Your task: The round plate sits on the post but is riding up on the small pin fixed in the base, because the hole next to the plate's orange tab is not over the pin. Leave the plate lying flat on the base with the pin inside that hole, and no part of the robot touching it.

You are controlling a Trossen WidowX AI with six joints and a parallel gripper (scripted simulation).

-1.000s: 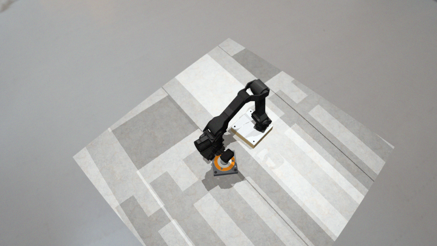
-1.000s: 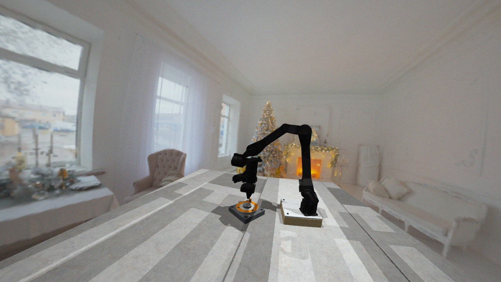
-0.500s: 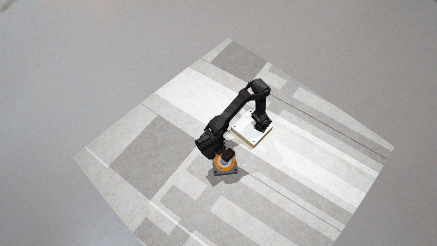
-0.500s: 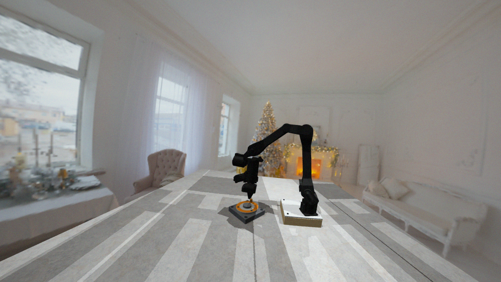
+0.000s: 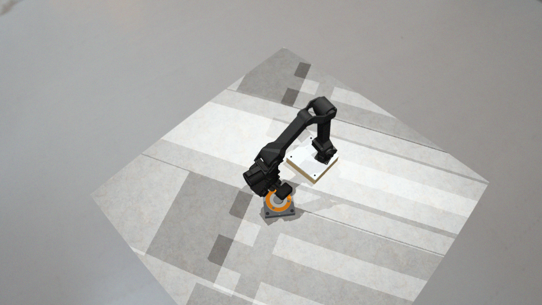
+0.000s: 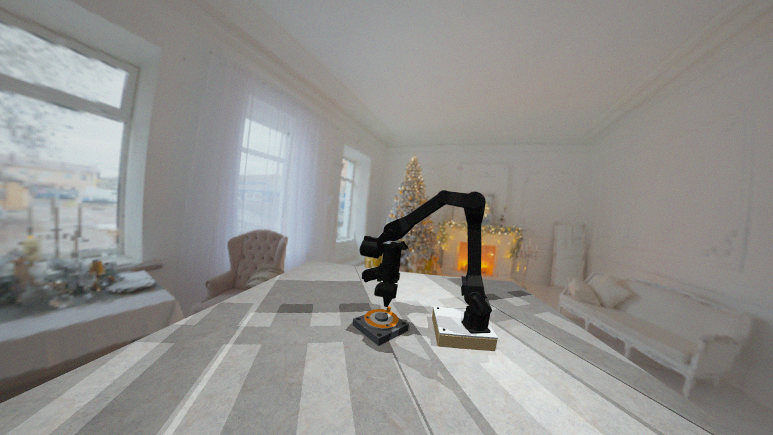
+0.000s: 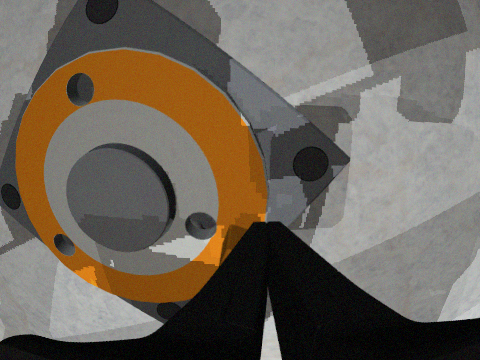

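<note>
— How's the arm [image 6: 468,254] standing?

— Upright from its mount, elbow [image 5: 322,106] high, the forearm [image 5: 287,138] sloping down and forward to the wrist [image 5: 258,176].

— And the hand [image 7: 267,234]?

— Pointing straight down in the exterior view [image 6: 387,302], low over the table. Its fingers are pressed together, tips meeting in a point, nothing between them.

— Both fingers showing?

— Yes, in the wrist view: two black wedges with only a thin seam between them.
</note>
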